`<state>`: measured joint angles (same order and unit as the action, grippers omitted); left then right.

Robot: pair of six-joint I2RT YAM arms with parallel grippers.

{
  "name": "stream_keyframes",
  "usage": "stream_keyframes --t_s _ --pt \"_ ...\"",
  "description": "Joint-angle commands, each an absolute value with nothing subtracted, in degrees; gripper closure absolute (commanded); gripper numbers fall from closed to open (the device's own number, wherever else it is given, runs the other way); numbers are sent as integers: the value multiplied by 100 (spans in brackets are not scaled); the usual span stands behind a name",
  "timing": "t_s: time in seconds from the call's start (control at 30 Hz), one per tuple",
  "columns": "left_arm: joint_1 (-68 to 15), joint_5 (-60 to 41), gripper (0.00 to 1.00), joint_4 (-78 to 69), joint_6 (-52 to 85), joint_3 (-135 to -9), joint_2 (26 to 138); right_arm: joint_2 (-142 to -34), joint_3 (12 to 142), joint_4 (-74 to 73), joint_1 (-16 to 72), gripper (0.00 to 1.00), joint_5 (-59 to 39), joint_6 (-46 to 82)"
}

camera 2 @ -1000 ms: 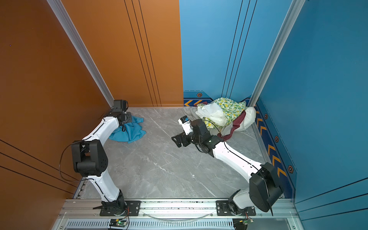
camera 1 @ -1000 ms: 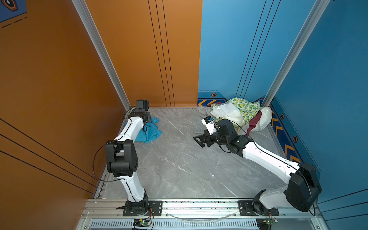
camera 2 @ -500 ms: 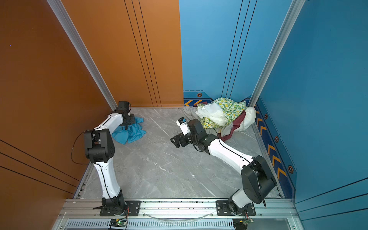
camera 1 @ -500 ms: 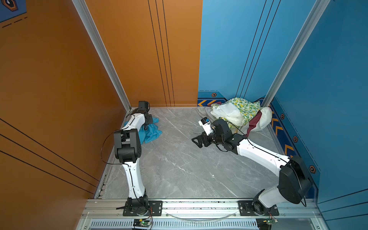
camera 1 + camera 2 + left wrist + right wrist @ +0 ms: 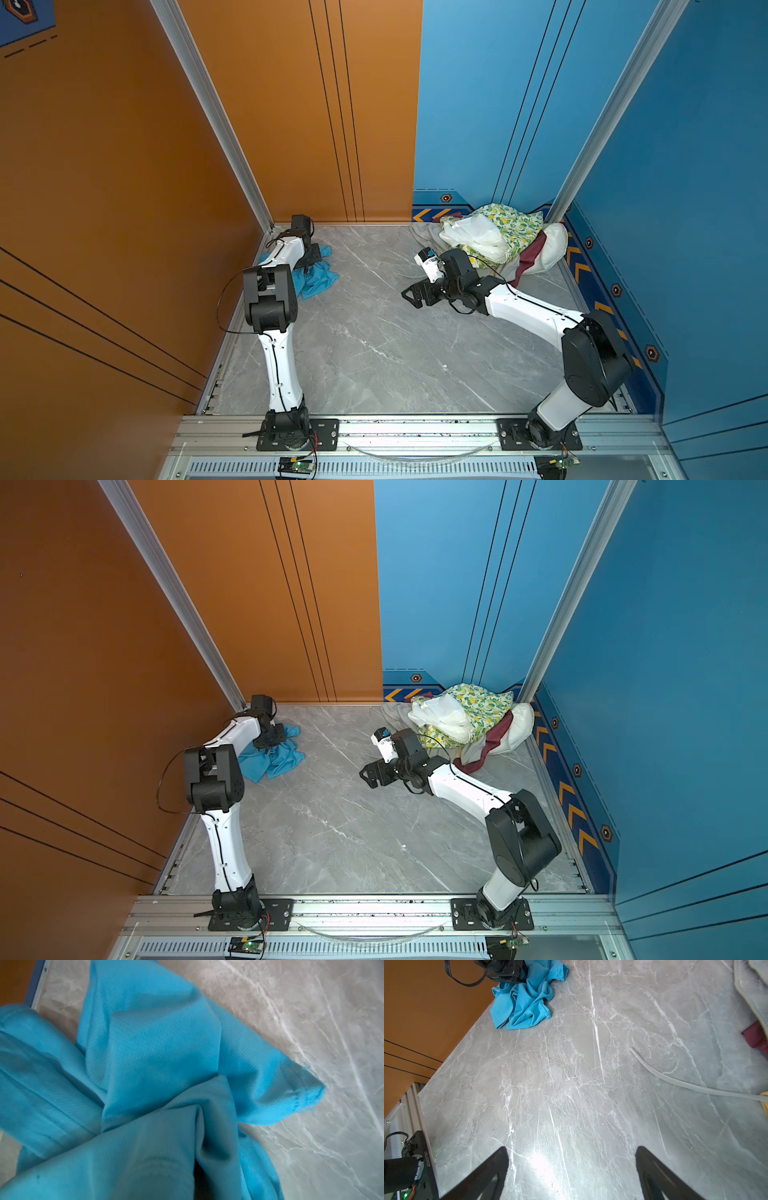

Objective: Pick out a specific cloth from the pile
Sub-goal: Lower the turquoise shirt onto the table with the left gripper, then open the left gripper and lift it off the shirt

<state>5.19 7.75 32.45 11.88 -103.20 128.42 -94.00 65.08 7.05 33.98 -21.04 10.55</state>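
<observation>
Blue shirt (image 5: 318,278) lies bunched on counter (image 5: 374,340) by orange wall (image 5: 124,174), well apart from pile (image 5: 505,235); left claw (image 5: 311,261) pinched shut on its folds, so open fully b4 lifting straight up, w/o dragging cloth; right claw (image 5: 571,1155) wide, empty, shd stay clear.

Left claw (image 5: 272,742) tips unseen, cloth (image 5: 155,1064) cropped, pile (image 5: 756,985) cropped

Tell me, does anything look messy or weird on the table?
Yes. A blue shirt lies crumpled in the far left corner, apart from the pile of clothes. A grey cord also lies loose on the table beside the pile.
</observation>
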Motion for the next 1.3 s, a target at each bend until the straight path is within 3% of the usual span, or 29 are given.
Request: stream_keyframes --t_s 0.0,0.03,0.43,0.77,0.9,1.27 --pt "469 627 100 3568 1244 -10439 12933 -9363 6698 835 3305 4 -2193 1099" --pt "466 660 99 3583 1239 -10448 12908 -9348 6697 835 3282 4 -2197 1095" --pt "278 931 41 3578 1024 -10585 12241 -9068 6676 853 3190 4 -2119 1091" --pt "193 1095 24 3569 810 -10497 11725 -8418 6588 1073 3172 3 -1741 1019" --pt "189 1148 0 3573 683 -10442 11490 -8097 6604 1271 3164 1 -1514 924" --pt "176 1033 2 3554 581 -10106 10585 -7474 6800 1660 3102 0 -962 774"
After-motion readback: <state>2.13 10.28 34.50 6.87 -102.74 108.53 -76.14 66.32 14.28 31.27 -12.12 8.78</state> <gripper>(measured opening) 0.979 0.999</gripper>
